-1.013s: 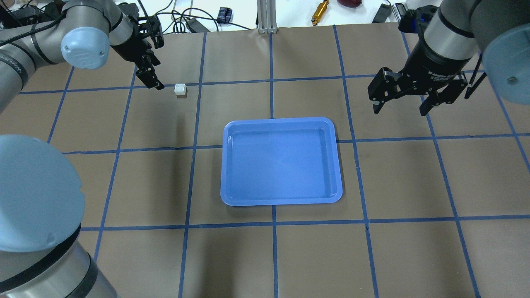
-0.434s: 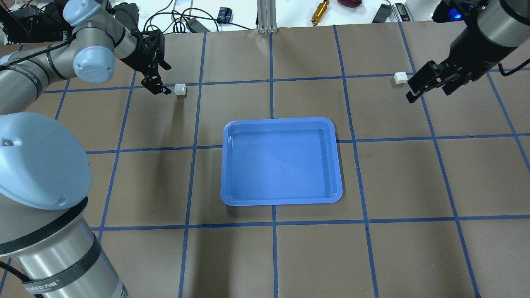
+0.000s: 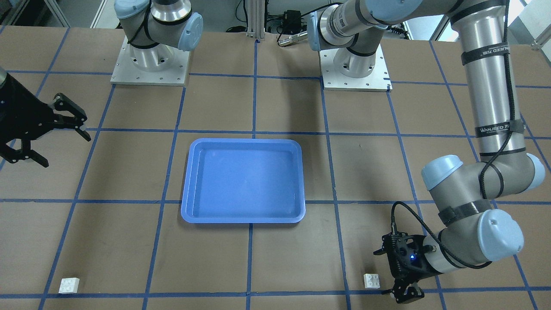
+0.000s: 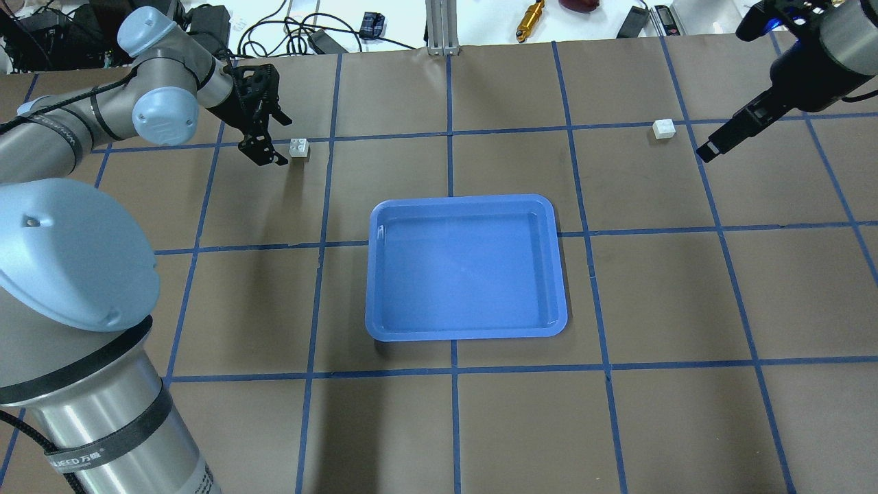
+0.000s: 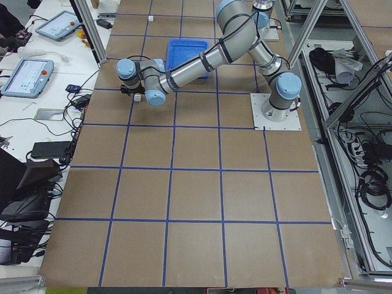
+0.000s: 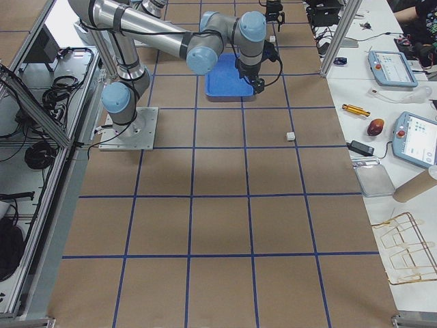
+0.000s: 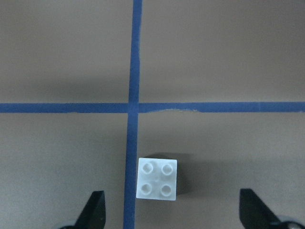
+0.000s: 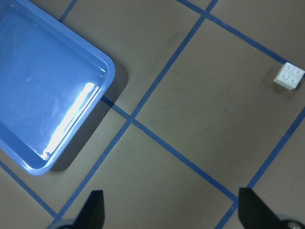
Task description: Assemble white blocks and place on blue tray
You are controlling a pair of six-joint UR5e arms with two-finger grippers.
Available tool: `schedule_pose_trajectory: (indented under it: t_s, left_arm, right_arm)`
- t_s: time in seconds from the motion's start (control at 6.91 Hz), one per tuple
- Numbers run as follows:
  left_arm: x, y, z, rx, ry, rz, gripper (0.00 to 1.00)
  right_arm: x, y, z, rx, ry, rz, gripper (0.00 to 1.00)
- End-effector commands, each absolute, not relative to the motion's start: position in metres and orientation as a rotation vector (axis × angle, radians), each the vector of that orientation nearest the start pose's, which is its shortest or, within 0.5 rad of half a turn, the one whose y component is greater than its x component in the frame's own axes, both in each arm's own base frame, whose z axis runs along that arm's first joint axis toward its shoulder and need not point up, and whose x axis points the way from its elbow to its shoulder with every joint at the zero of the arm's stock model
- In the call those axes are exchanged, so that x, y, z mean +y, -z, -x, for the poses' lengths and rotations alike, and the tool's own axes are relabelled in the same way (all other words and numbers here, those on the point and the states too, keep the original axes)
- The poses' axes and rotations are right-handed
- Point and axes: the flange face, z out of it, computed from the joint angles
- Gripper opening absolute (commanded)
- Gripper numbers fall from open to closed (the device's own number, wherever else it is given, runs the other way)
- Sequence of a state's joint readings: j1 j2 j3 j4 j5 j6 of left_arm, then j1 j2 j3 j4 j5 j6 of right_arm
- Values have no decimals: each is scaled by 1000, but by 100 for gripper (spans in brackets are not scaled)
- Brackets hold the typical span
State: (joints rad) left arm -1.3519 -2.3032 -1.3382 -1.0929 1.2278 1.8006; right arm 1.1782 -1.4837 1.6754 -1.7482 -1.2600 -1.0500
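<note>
Left end effector (image 7: 174,212) spread; small white square studded plastic brick (image 7: 157,178) sits studs-up on brown desk (image 4: 617,412) just ahead between its fingers, off-centre toward one, well apart from rectangular glossy blue plastic tray (image 4: 466,200).

We see a brown paper-covered table (image 4: 651,295) marked into squares by blue tape lines (image 4: 449,103). Past its far edge lie a brass-coloured metal cylinder (image 4: 530,19) and tangled black cables (image 4: 295,27), either side of an upright aluminium profile post (image 4: 439,26). A side bench holds two grey touchscreen pendants (image 6: 392,67) and a cardboard tube (image 6: 415,186).
</note>
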Motion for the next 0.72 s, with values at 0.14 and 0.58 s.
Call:
schedule_pose_trajectory:
  t_s: [0.14, 0.58]
  left_arm:
    - [-756, -181, 3, -2026, -372, 2045, 100]
    - [-757, -174, 4, -2019, -371, 2037, 100]
  right_arm:
    - [-576, -357, 120, 2475, 530, 1139, 100]
    - [-607, -303, 165, 2318, 647, 1242, 100]
